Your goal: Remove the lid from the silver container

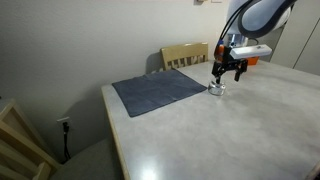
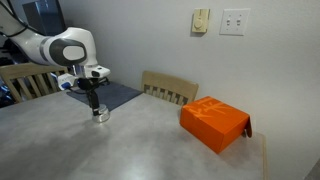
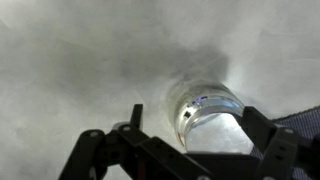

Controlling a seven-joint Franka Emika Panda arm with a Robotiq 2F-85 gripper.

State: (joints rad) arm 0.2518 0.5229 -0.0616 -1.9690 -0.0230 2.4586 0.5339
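Observation:
The silver container (image 1: 216, 89) is a tiny shiny round tin standing on the grey table, just beside the corner of a dark mat. In the wrist view the silver container (image 3: 200, 108) is close to my right finger, with a gap to the left one, and its flat pale top, the lid (image 3: 218, 132), appears to sit on it. My gripper (image 1: 228, 72) hangs over the tin and is open. One black finger stands close to the tin and the other well off to its side, without touching it. The same pair shows in the exterior views as gripper (image 2: 95, 101) above container (image 2: 100, 115).
A blue-grey mat (image 1: 160, 92) lies on the table (image 1: 230, 130) behind the tin. An orange rectangular box (image 2: 213, 123) rests near the table's far edge. A wooden chair (image 2: 170, 88) stands against the wall.

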